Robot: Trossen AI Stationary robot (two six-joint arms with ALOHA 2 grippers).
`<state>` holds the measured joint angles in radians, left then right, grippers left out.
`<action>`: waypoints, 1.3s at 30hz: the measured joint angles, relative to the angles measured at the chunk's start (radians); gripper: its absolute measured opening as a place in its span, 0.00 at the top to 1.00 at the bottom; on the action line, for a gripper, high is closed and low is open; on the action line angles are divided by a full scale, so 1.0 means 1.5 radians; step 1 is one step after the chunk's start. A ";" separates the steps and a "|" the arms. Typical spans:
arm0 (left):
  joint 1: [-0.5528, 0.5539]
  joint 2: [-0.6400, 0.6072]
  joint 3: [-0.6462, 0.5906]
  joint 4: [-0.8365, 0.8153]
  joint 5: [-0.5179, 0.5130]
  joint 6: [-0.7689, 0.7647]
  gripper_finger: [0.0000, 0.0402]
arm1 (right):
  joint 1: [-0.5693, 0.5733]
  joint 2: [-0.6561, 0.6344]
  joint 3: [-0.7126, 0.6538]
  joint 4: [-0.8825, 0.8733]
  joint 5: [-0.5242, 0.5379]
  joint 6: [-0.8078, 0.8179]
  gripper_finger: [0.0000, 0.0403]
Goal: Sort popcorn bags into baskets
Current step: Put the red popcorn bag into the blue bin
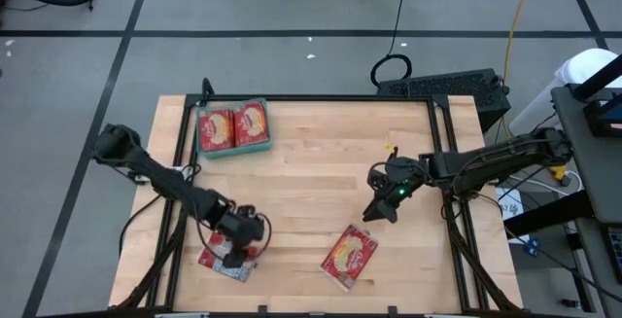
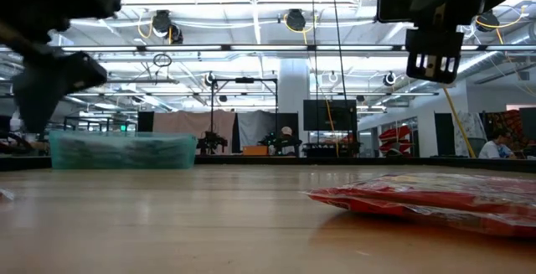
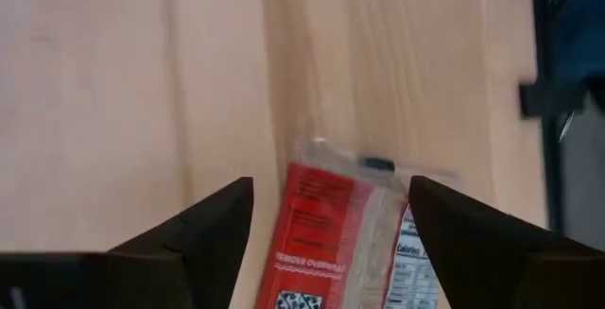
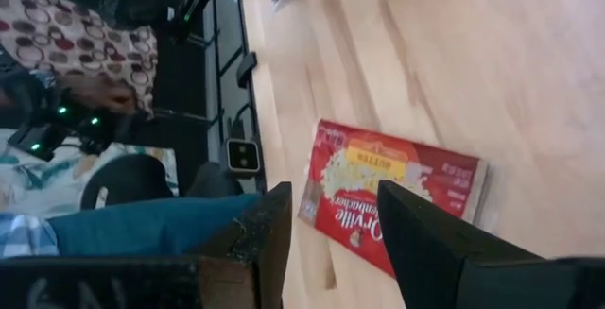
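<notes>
The teal basket (image 1: 233,149) stands at the table's far left with two red popcorn bags (image 1: 234,125) lying flat in it side by side. A third bag (image 1: 218,264) lies label side up near the front left corner. My left gripper (image 3: 331,184) hangs open just above it, one finger to each side of its width (image 3: 326,238). A fourth bag (image 1: 350,257) lies picture side up near the front edge, right of the middle. My right gripper (image 1: 379,211) hovers open behind it, tilted toward it (image 4: 388,191), with nothing between its fingers.
Black frame rails (image 1: 449,162) run along the table's left, right and far edges. Bare wood (image 1: 321,177) lies between the basket and the two loose bags. A seated person's legs (image 4: 142,224) show beyond the near edge in the right wrist view.
</notes>
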<state>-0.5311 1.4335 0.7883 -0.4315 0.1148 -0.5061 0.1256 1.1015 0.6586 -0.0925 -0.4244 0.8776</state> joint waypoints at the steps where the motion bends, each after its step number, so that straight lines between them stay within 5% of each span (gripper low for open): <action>1: -0.005 0.014 0.000 0.006 0.003 0.010 0.28 | 0.005 0.000 0.000 0.000 0.000 0.000 0.63; 19: -0.059 0.134 0.004 0.003 -0.008 0.104 0.60 | 0.036 0.000 0.000 -0.002 0.002 -0.006 0.63; 26: -0.021 0.124 0.002 0.019 -0.005 0.140 0.96 | 0.033 0.000 0.000 -0.001 0.014 -0.007 0.63; 39: 0.164 0.063 0.016 0.043 -0.094 0.126 0.99 | 0.029 0.000 0.000 0.015 0.193 0.062 0.63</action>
<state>-0.2843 1.5279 0.8125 -0.3665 -0.0255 -0.3178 0.1687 1.1015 0.6582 -0.0705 -0.1353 0.9699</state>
